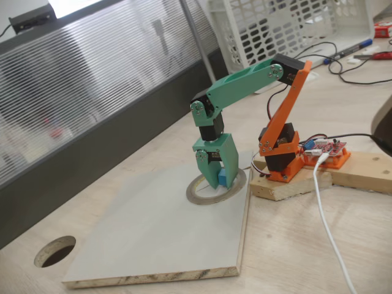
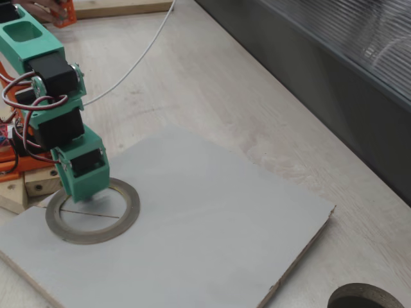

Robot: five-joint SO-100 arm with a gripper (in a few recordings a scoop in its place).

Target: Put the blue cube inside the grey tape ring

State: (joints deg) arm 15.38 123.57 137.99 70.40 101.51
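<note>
Claw (image 1: 219,179) gripping blue cube (image 1: 223,178), inside grey tape ring (image 2: 126,217)

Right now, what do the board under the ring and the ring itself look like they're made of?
The board looks like chipboard with a matte pale grey face: its cut edge shows coarse wood particles. The grey tape ring looks like a tape roll, dull grey outside with a yellowish, likely cardboard, inner rim.

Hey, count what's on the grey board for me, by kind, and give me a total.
Blue cube: 1, between the gripper fingers, over the tape ring's hole
Tape ring: 1, flat on the board
Total: 2
</note>
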